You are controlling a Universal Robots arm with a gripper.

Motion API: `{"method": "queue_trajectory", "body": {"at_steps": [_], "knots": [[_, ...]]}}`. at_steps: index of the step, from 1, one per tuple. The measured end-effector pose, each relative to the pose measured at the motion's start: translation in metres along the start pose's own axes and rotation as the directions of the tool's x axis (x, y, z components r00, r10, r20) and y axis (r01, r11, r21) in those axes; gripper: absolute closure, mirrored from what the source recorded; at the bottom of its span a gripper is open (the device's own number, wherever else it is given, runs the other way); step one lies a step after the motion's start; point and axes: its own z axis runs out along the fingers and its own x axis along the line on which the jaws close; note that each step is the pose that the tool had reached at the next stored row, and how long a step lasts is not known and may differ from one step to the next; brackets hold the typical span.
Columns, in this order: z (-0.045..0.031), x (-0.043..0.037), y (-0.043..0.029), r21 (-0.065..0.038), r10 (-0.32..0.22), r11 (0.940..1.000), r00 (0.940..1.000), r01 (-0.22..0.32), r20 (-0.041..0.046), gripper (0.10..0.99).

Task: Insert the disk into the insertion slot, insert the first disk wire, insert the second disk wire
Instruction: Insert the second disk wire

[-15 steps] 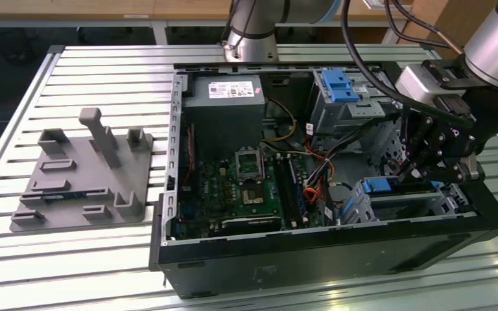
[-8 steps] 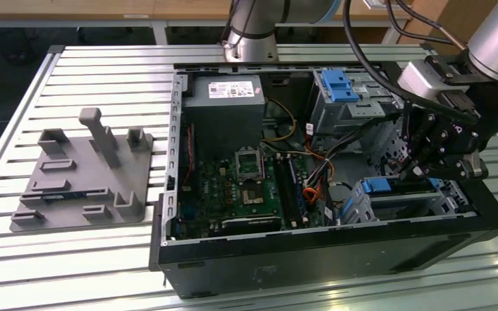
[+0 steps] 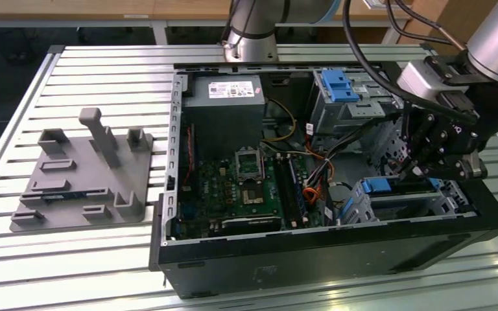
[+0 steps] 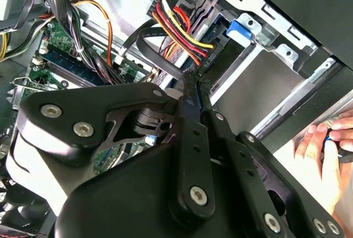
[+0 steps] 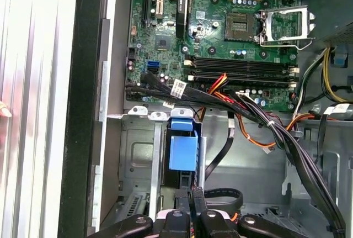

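The gripper point(image 3: 419, 170) hung inside the open computer case point(image 3: 336, 240), its fingers point(image 5: 190, 207) pressed together on a black connector just beside the disk point(image 5: 182, 152) seated in the insertion slot point(image 3: 439, 201). Beyond lay the motherboard point(image 3: 249, 188).

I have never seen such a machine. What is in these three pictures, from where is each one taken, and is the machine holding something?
The machine is a robot arm whose tip carries a gripper, two black fingers for grasping. The exterior view comes from a camera off the arm. It shows an open computer case lying on a slatted metal table, with a grey plastic fixture toward that view's left. The gripper reaches into the case above the insertion slot, where the blue carrier of the disk shows.

The two wrist views come from cameras riding on the arm. In the second wrist view the fingers are closed on a flat black cable ending in a connector with coloured wires. The first wrist view looks down on the green motherboard.
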Motion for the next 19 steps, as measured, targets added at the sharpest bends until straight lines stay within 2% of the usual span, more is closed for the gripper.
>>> {"method": "queue_trajectory", "body": {"at_steps": [19], "knots": [[0.0071,0.0002,-0.0002,0.000,0.000,1.0000,1.0000,0.000,0.0001,0.937]]}}
